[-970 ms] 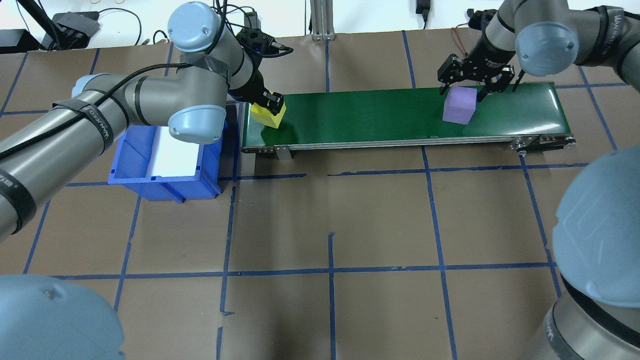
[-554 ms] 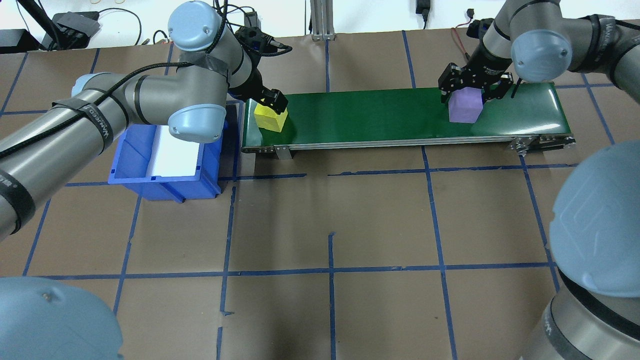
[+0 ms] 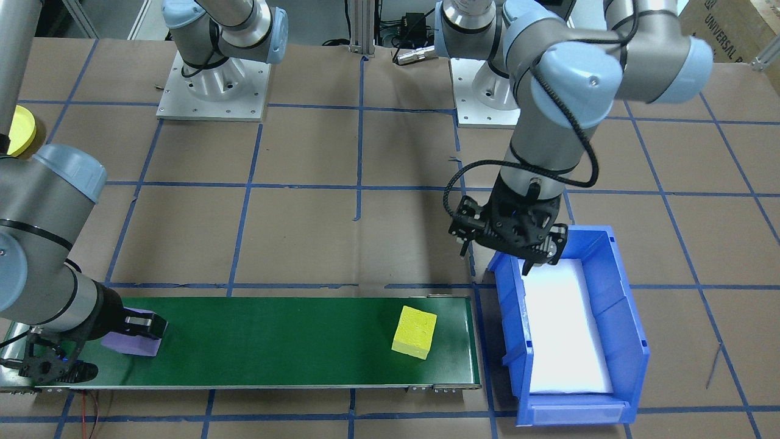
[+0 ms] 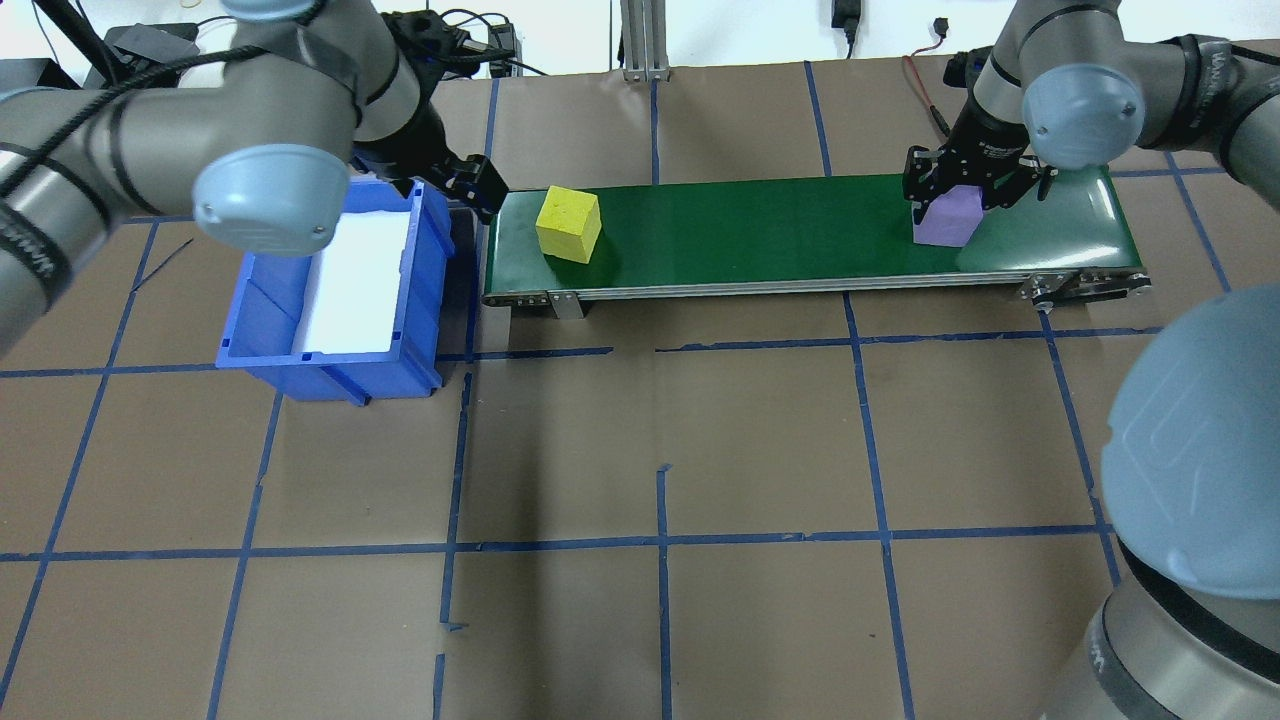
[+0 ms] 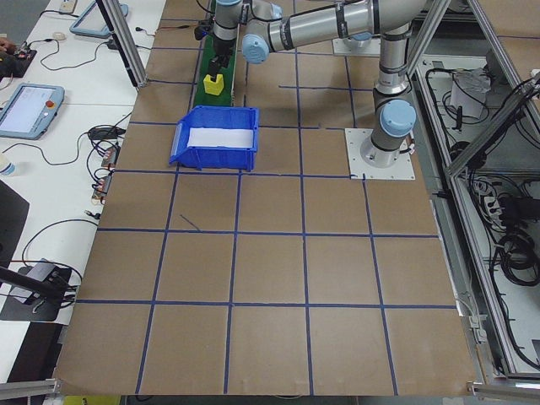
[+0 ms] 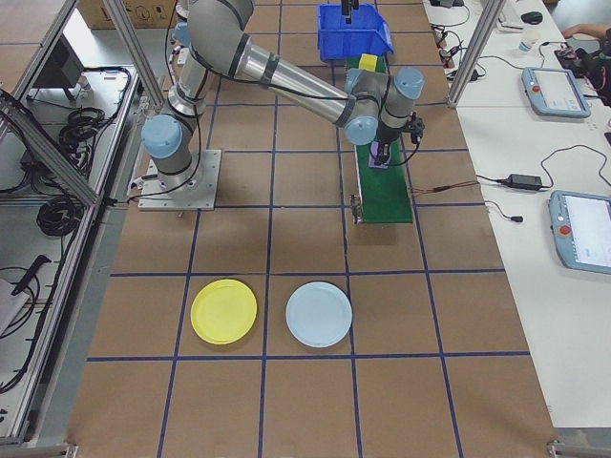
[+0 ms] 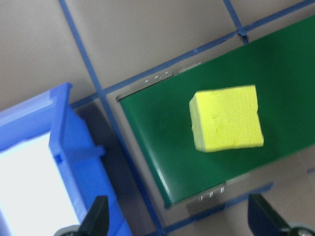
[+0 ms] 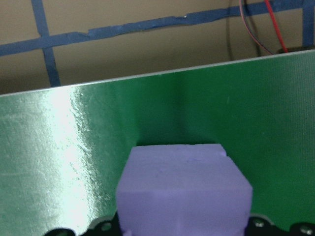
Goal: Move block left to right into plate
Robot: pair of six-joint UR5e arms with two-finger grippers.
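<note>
- Right gripper (image 4: 962, 192): down over the purple block (image 4: 948, 218) at the right end of the green conveyor belt (image 4: 780, 235). Fingers sit on either side of the block; the right wrist view has the block filling the space between them. Judged closed on it, block not yet off the belt.
- Left gripper (image 3: 509, 235): jaws parted, holding nothing, hanging over the right edge of the blue bin (image 3: 615, 305), clear of the belt.
- Yellow block (image 4: 568, 224): free on the left end of the belt, near the bin, untouched by either gripper.
- Handling judgement: both blocks look like foam cubes, with a matte, slightly pitted surface in the left wrist view. Likely very light, soft under squeeze, not slippery, not fragile. Best held across two opposite flat side faces, mid-height, with a modest squeeze so the cube does not deform or twist.
- Yellow plate (image 6: 223, 311): on the table well to the right of the belt's end, beside a pale blue plate (image 6: 319, 314). Both empty.
- Bin: white liner only, no blocks visible.
</note>
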